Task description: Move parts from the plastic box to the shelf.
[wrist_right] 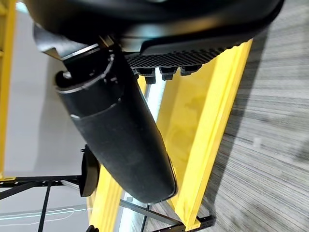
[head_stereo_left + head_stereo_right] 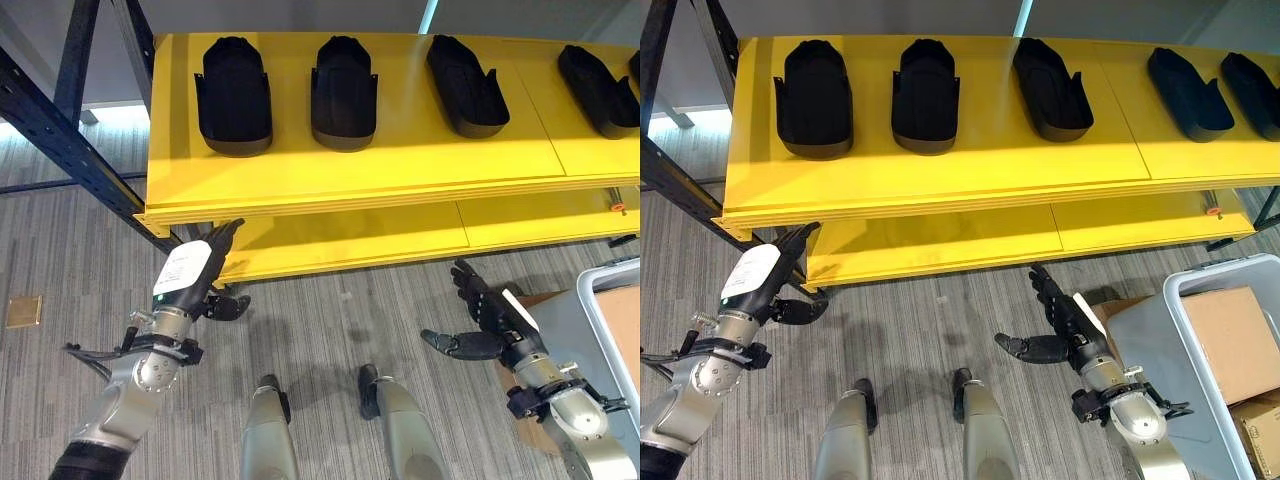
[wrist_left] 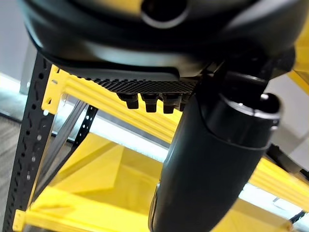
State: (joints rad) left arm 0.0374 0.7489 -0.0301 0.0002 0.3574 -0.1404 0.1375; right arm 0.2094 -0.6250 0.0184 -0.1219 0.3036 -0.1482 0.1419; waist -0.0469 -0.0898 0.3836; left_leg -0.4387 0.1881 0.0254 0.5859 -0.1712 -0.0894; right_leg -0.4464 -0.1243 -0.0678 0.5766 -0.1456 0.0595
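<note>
Plainly empty hands (image 2: 195, 275) (image 2: 485, 305) (fingers straight)

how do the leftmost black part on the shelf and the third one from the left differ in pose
The leftmost black part lies straight, its long side square to the shelf's front edge; the third black part is angled, its near end swung toward the robot's right. The leftmost looks broader, the third narrower. Both are black, shell-shaped, and rest on the top yellow shelf.

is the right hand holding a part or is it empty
Empty and open. The right hand hangs over the floor below the yellow shelf, fingers straight, thumb out, nothing between them. The black parts lie on the shelf.
</note>
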